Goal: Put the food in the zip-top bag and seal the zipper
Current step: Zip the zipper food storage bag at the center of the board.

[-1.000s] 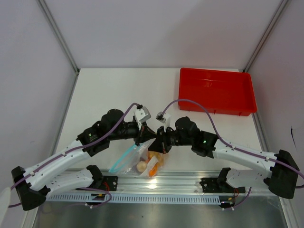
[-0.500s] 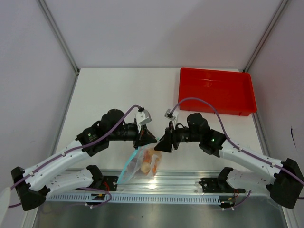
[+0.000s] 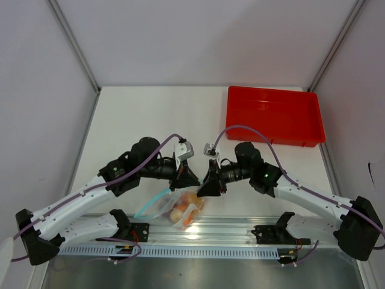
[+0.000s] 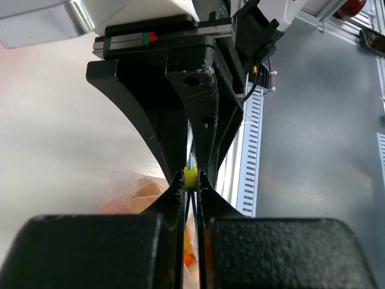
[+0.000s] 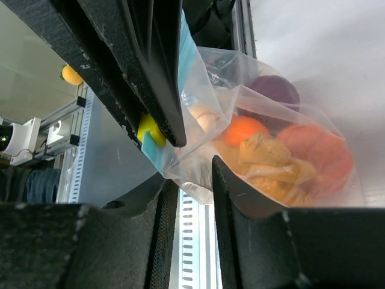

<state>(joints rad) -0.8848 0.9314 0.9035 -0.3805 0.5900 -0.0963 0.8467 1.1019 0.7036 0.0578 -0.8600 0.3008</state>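
Left gripper (image 4: pixel 190 180) is pinched shut on the zipper (image 5: pixel 187 53). Right gripper (image 5: pixel 194 174) stands narrowly apart around the bag (image 3: pixel 174 205) edge, lower centre of the overhead view. The food (image 5: pixel 283 150) is inside, and sealing looks unfinished.

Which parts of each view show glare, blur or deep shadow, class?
Top external: sharp, even light, glare on the metal rail under the zip-top bag. Left wrist: near fingers dark and blurred. Right wrist: food sharp, foreground fingers soft.
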